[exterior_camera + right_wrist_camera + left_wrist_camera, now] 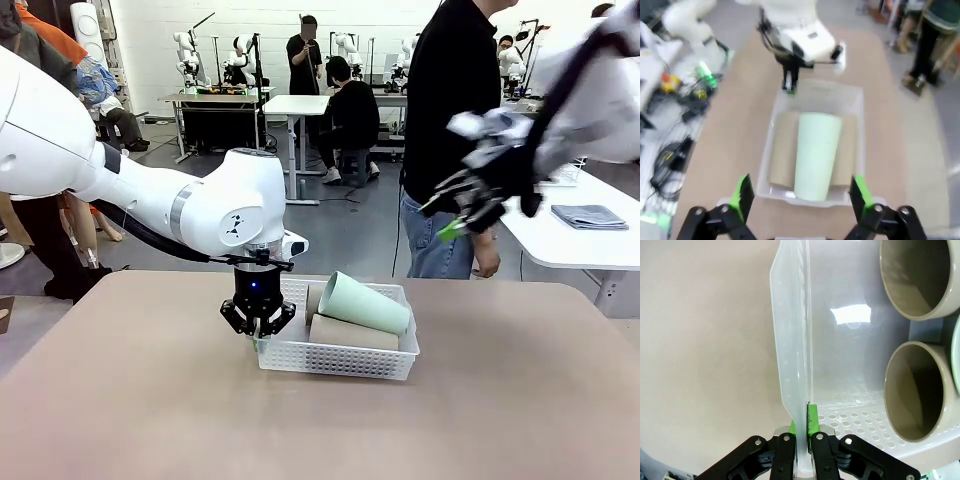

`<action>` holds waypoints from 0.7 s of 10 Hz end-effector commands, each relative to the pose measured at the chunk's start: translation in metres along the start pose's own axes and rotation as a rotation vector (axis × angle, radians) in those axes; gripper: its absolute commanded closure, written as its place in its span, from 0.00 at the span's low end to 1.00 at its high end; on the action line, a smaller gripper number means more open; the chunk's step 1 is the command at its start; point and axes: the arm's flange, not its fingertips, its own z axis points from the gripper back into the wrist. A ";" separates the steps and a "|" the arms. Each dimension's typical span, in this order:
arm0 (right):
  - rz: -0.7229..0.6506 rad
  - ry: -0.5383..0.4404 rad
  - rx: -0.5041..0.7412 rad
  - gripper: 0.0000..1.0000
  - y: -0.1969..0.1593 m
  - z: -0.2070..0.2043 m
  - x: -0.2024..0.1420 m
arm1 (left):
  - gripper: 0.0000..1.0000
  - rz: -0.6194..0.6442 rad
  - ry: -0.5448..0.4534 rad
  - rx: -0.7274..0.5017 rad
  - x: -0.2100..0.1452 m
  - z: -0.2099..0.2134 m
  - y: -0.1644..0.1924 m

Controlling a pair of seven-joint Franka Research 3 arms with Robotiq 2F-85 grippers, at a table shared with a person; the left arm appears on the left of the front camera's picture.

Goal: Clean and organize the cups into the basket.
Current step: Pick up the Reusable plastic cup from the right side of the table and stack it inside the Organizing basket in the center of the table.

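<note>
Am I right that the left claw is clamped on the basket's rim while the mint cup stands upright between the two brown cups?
Not quite. The mint cup lies on its side on top of the two brown cups, as the front view shows. The rest holds: the left claw is shut on the basket rim.

Front cam sits low on robot's side, faces across the table (520, 400) toward the far side; basket (340, 358) mid-distance, centre. Left wrist cam looks down, v. close on the basket's left rim (792, 340) and the open mouths of two cups (914, 390). Right wrist cam is high, well back, blurred, looking down at basket (812, 145) w/ left arm (800, 40) beyond. All 3 share the basket.
</note>
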 end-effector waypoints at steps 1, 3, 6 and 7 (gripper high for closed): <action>0.036 -0.251 -0.017 0.00 0.063 0.045 -0.075 | 1.00 -0.008 -0.001 0.001 0.000 0.001 0.002; 0.051 -0.350 -0.061 0.00 0.094 0.062 -0.139 | 1.00 -0.008 -0.001 0.001 0.000 0.001 0.002; 0.006 -0.348 -0.071 0.00 0.089 0.048 -0.197 | 1.00 -0.008 -0.001 0.001 0.000 0.001 0.002; -0.042 -0.361 -0.088 0.00 0.080 0.040 -0.211 | 1.00 -0.008 -0.001 0.001 0.000 0.001 0.002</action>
